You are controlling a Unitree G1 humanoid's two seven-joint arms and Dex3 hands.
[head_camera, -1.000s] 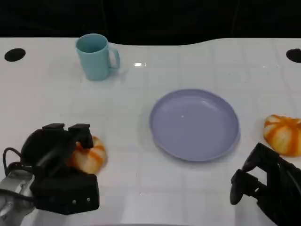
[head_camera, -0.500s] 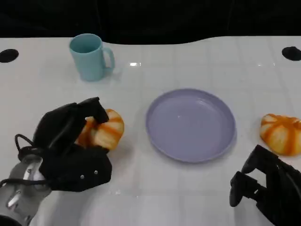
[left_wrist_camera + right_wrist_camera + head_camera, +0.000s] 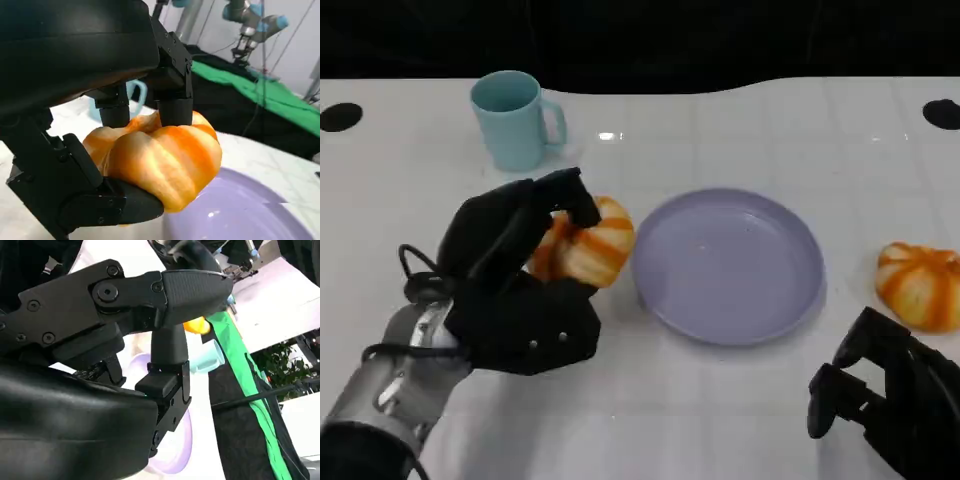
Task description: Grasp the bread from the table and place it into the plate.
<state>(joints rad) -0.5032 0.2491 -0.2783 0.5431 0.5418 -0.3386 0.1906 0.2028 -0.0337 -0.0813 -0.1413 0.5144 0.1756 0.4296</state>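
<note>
An orange-striped bread roll [image 3: 585, 245] is gripped by the left robot hand [image 3: 515, 290], with fingers [image 3: 172, 102] pressed over its top and another finger tucked beneath it, as seen in the left wrist view. The roll is held clear of the white bench [image 3: 720, 420], just beside the near-left rim of the purple plate [image 3: 730, 265], which lies past the fingertips of that robot hand; in the left wrist view the plate's surface is seen directly below and beyond the roll. A light blue mug [image 3: 515, 120] is set further out on the bench, beyond the left robot hand, with its handle turned toward the plate. The right robot hand [image 3: 880, 400] is kept low near the bench's front edge, its fingers curled inward with nothing seen between them. A second orange-striped bread roll [image 3: 920, 285] is left on the bench just beyond the right robot hand, to the far side of the plate from the held roll and apart from the plate's rim.
</note>
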